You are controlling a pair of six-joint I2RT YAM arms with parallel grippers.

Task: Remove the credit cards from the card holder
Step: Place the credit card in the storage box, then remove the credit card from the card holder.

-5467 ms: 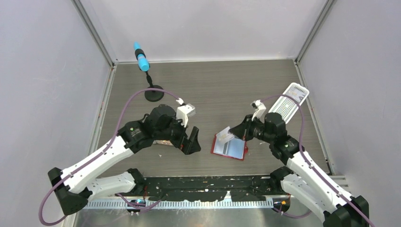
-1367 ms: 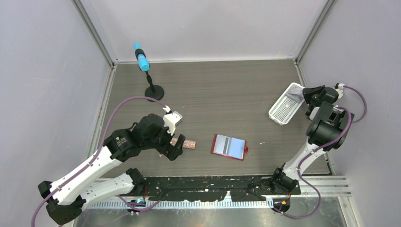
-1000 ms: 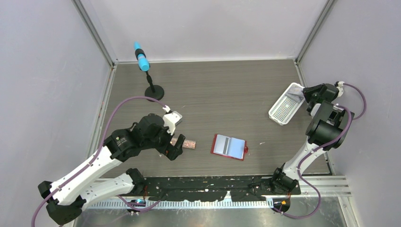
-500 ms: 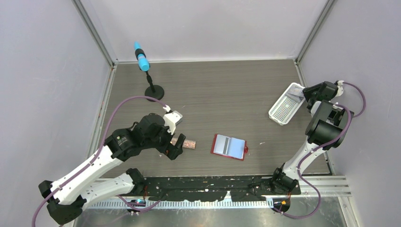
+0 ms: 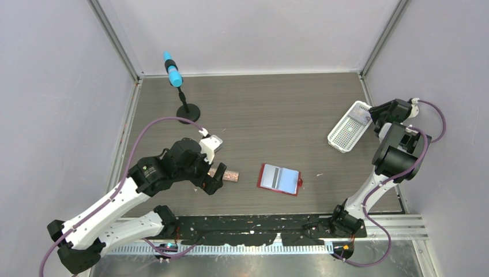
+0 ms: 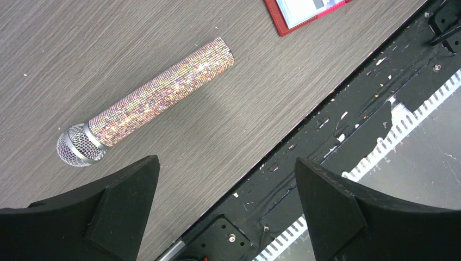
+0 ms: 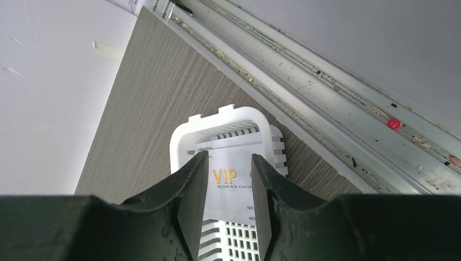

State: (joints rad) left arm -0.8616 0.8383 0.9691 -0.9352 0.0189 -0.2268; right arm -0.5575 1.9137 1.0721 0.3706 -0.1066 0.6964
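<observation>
The red card holder (image 5: 279,179) lies open and flat at the table's middle front, its light blue pockets up; one corner (image 6: 304,11) shows in the left wrist view. My right gripper (image 5: 371,114) hangs over the far end of the white basket (image 5: 344,134), jaws apart. A pale credit card (image 7: 232,182) printed "VIP" lies in the basket (image 7: 217,117) below the fingers, with the edge of a second card (image 7: 205,147) under it. The card (image 5: 361,116) shows faintly from above. My left gripper (image 5: 212,184) is wide open and empty by the table's front edge (image 6: 225,163).
A glittery pink microphone (image 5: 226,174) (image 6: 157,100) lies just ahead of the left gripper, left of the card holder. A blue microphone on a black stand (image 5: 173,72) is at the back left. Metal rails (image 7: 348,125) and walls bound the table beside the basket.
The right gripper's jaws have widened over the basket, and the card now lies in the basket. The left arm has moved a little to the left.
</observation>
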